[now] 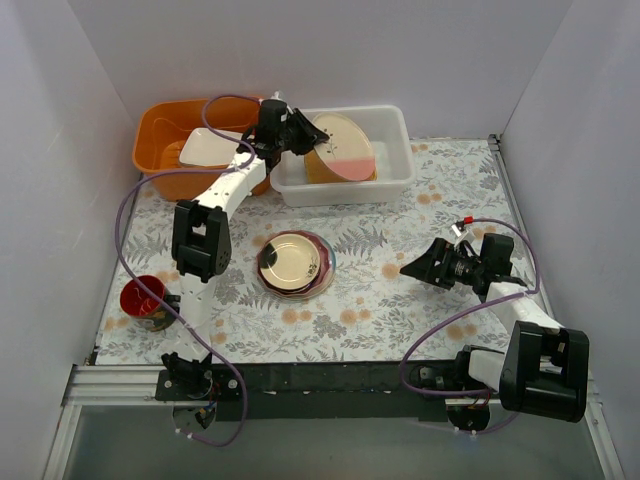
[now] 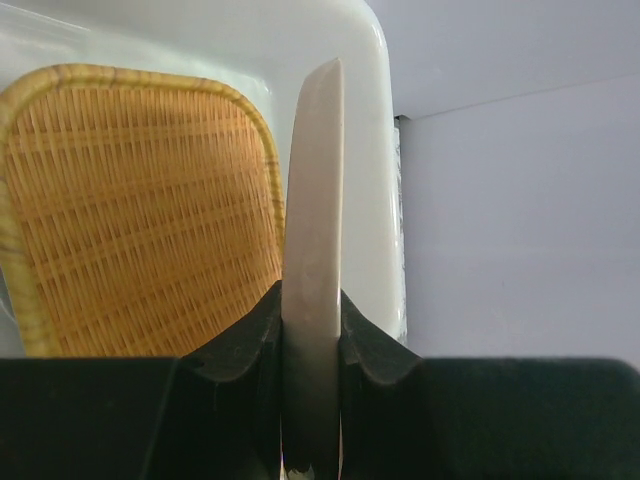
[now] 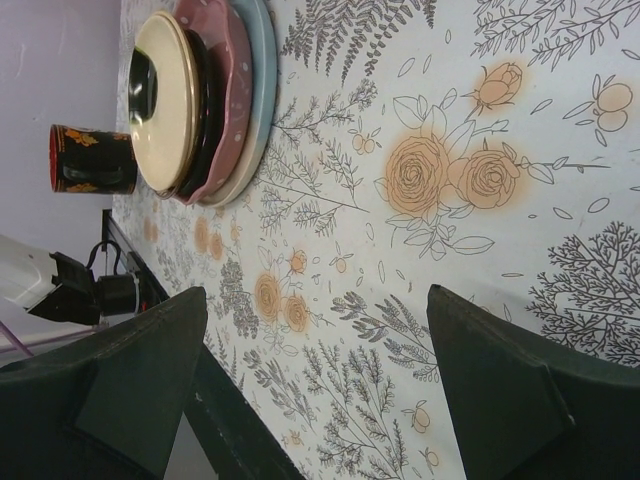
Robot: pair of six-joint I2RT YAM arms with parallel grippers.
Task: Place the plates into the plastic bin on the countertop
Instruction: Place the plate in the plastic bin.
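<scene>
Top view: the left gripper (image 1: 303, 135) is clamped on the rim of a cream-and-pink plate (image 1: 342, 146). It holds the plate tipped up on edge over the white plastic bin (image 1: 398, 120), face turned up and right. An orange woven plate (image 1: 318, 170) already sits in the bin underneath. The stack of plates (image 1: 293, 263) waits mid-countertop (image 1: 400, 220). The right gripper (image 1: 412, 268) hangs apart from the stack, jaws wide, holding nothing. An orange tub (image 1: 155, 125) and a red cup (image 1: 143, 297) are off to the left.

Left wrist: the plate is edge-on, its rim running straight out from the fingers (image 2: 240, 345). It is a thin pinch near one edge only. Risk: the plate pivots or slips in the pads. If released while this steep, it may clack onto the woven plate or end up propped against the bin wall instead of lying flat.

Right wrist: the jaws are spread and empty over the countertop, the stack lying flat beyond them.
</scene>
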